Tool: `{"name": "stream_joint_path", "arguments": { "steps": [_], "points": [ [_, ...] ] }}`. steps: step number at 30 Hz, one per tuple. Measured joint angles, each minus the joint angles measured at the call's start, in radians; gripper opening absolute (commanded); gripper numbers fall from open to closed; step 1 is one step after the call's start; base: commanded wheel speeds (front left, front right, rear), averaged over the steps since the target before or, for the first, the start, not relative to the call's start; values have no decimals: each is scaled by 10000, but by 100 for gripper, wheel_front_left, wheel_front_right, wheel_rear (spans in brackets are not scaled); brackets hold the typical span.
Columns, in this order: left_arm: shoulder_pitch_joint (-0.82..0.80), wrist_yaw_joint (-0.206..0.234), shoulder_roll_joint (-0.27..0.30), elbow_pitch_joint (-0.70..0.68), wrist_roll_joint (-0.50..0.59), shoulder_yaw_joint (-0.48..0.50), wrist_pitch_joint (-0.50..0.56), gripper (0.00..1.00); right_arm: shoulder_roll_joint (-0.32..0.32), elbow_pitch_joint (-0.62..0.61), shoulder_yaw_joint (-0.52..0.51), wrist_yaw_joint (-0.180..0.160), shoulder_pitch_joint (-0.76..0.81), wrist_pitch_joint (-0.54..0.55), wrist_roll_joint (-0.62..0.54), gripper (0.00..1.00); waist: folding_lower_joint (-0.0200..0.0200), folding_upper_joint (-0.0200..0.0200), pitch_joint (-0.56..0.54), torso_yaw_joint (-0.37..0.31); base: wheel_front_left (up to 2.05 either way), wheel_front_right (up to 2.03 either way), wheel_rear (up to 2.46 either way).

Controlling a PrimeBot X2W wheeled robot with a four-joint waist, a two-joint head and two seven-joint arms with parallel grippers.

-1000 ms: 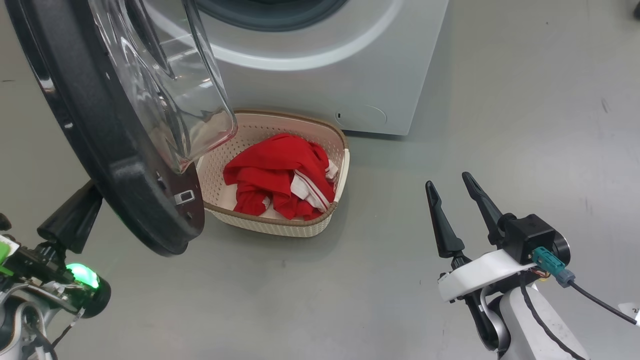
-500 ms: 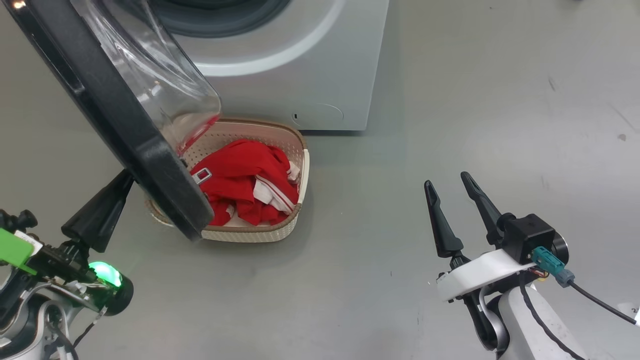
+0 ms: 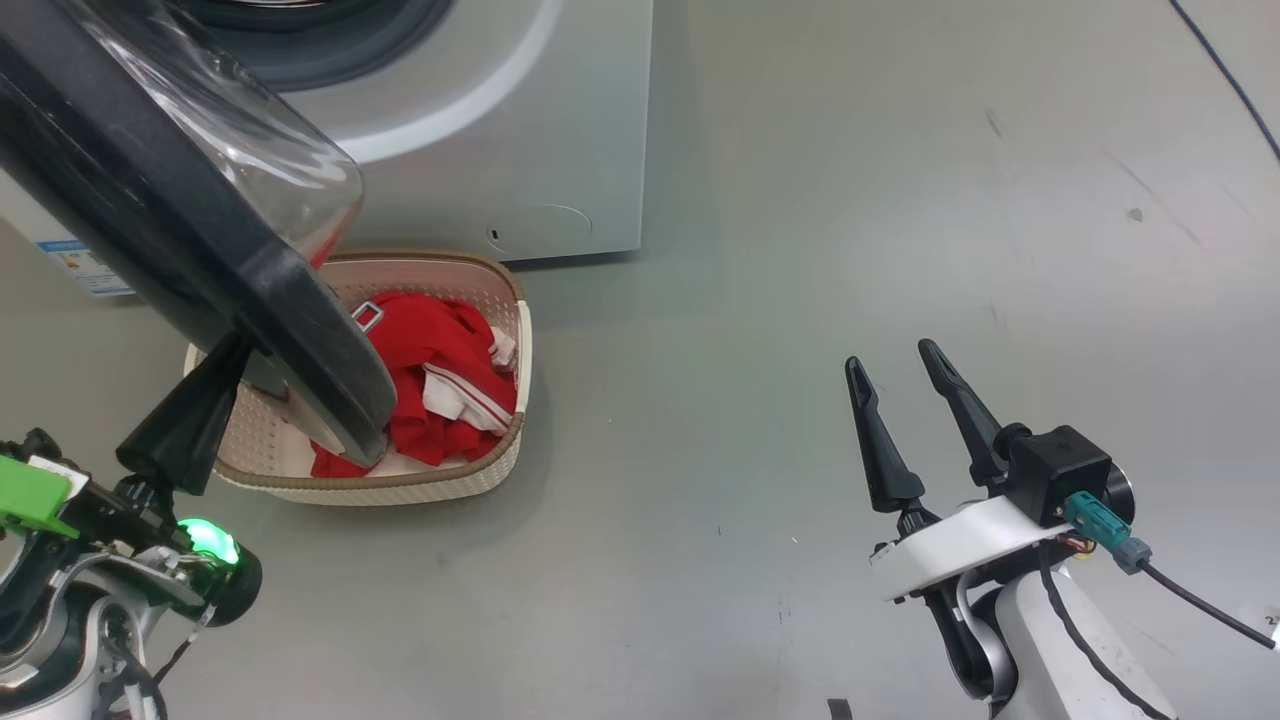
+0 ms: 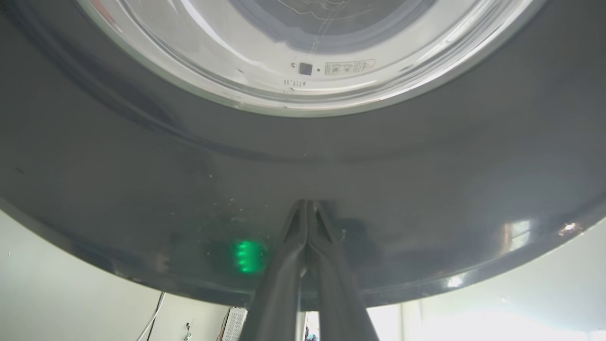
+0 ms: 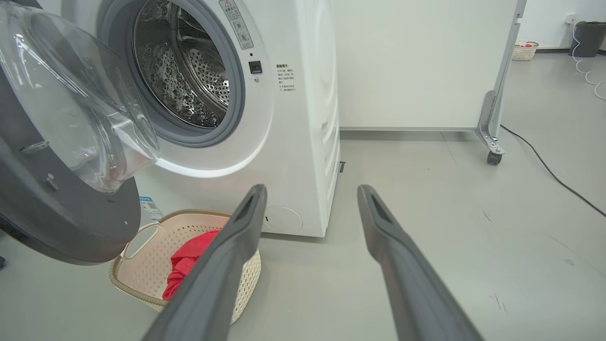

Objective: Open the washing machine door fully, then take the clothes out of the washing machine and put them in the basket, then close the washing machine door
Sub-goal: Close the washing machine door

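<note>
The washing machine door (image 3: 200, 260), a black ring around a clear glass bowl (image 3: 230, 150), hangs half open over the left part of the basket (image 3: 400, 490). My left gripper (image 4: 307, 204) is shut, its tips pressed against the door's outer black face; in the head view its finger (image 3: 185, 425) rises behind the door's lower edge. The red and white clothes (image 3: 440, 360) lie in the cream basket before the white washing machine (image 3: 520, 150). The drum (image 5: 189, 71) shows bare steel. My right gripper (image 3: 890, 357) hovers open and empty over the floor to the right.
A white partition on casters (image 5: 492, 151) stands right of the machine, with a black cable (image 5: 544, 166) trailing over the grey floor. Another small basket (image 5: 524, 49) and a dark bin (image 5: 587, 38) sit far back right.
The head camera has turned, shifting the scene left. The door has swung toward the machine and now overlaps the basket, with my left gripper following behind it. The right gripper has also moved.
</note>
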Motion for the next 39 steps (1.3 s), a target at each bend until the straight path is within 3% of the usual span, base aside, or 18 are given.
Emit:
{"name": "stream_joint_path", "arguments": {
  "steps": [21, 39],
  "points": [
    [-1109, 0, -255, 807, 627, 370, -1703, 0, 40, -196, 84, -13, -1, 0, 313, 100, 0, 0, 320, -1683, 0, 0, 0],
    [-2078, -171, -491, 1473, 1099, 263, -2755, 0, 73, -403, 364, -113, 2, 0, 673, 100, 0, 0, 599, -2543, 0, 0, 0]
  ]
}}
